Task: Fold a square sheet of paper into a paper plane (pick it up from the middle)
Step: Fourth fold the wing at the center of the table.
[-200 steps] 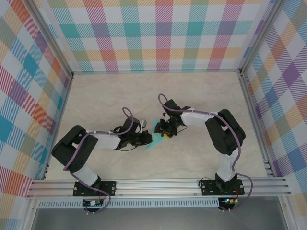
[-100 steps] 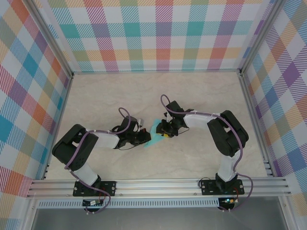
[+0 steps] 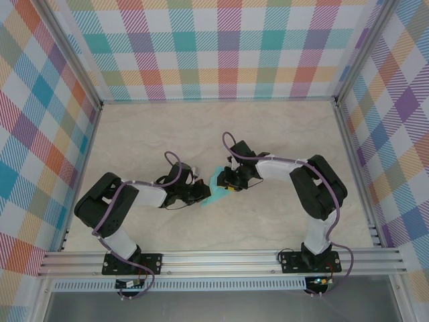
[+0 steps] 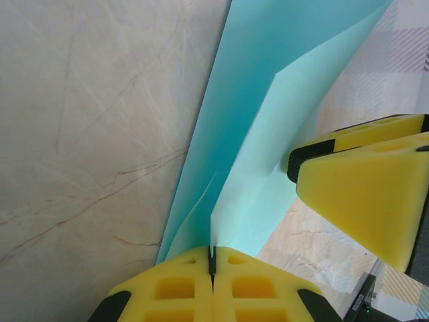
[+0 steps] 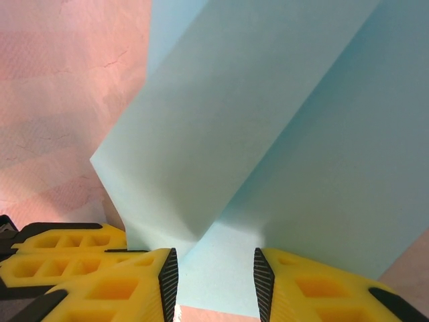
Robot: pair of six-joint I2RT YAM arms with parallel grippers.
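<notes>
Square sheet of paper (image 3: 214, 188) sits mid-bench (image 3: 154, 134), right between the two wrists, and is creased into a narrower folded shape. From the top its long axis runs roughly near-to-far, with the far end leaning slightly right. In the left wrist view it is narrow at the near end, tapers into the left fingers (image 4: 174, 288) and fans wider going away up-right, with at least two layers and a long crease along that axis. Left fingers are clamped flat together on the narrow end, and the paper edge is visible in the seam between the pads. I can't tell whether the far end rests on the bench. Right fingers (image 5: 114, 288) stand partly apart with a moderate gap. The paper's wide part spans the space ahead of them and its lower edge crosses the gap. No clamp on it is visible, and I can't tell whether the pads touch it. In the left wrist view the right fingers (image 4: 362, 194) sit just beside the sheet's right edge. Both arms are folded at the elbow with forearms low and angled inward, the left reaching right and the right reaching left, and the fingertips nearly meet at the paper. The enclosure has plaid walls (image 3: 221, 54) and an aluminium rail (image 3: 221, 258) along the near edge by the bases.
</notes>
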